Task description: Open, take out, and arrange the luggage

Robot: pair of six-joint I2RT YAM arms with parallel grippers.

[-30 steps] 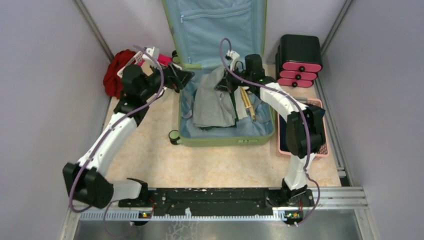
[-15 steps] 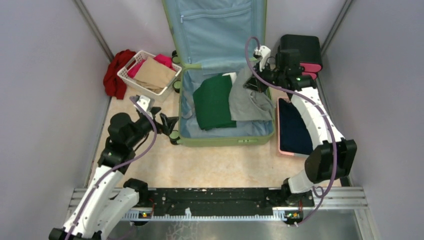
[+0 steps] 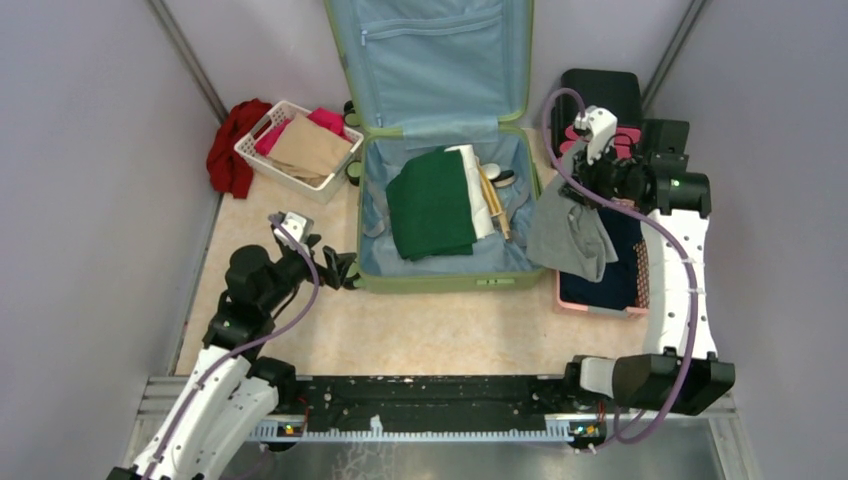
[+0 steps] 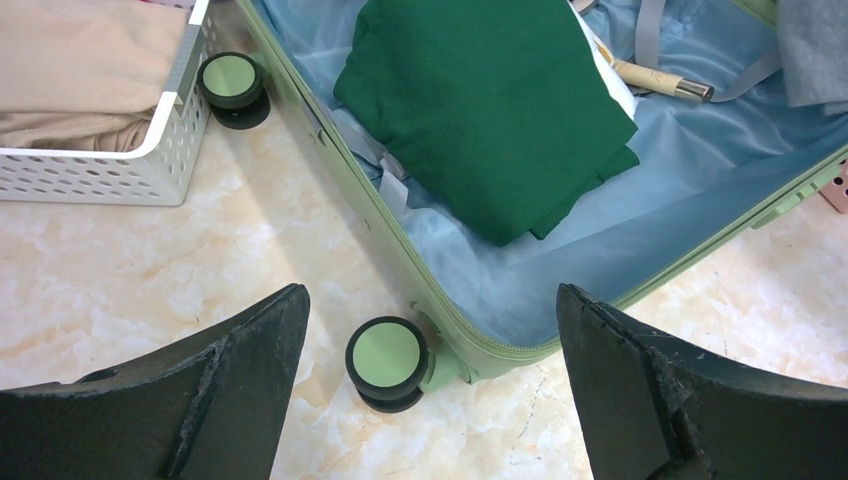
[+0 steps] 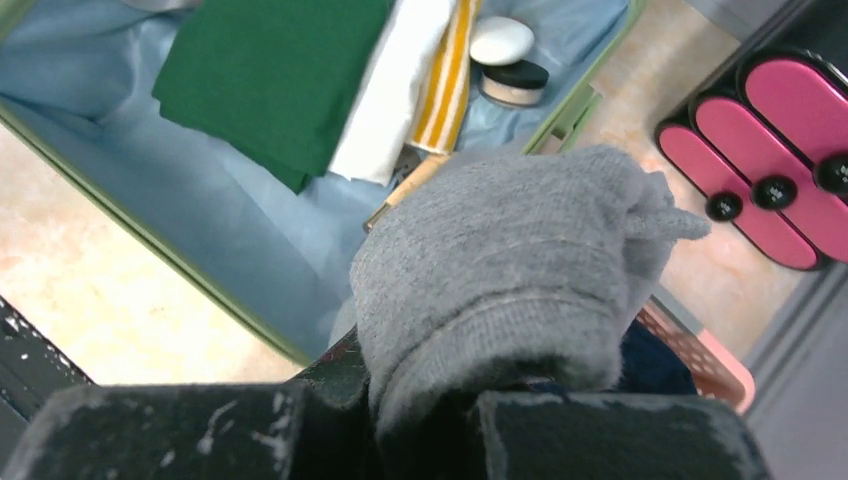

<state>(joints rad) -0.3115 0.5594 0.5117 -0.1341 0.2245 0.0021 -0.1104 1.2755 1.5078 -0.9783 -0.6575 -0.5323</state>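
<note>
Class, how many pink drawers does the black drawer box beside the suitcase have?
3, stacked on the black drawer box right of the luggage: top drawer, middle drawer, bottom drawer. From overhead they are partly covered, yet the right wrist view shows all three.

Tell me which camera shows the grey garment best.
Top external: the grey garment hangs whole from the right gripper, by the pink basket. Right wrist shows only its bunched top; left wrist catches just a corner.
</note>
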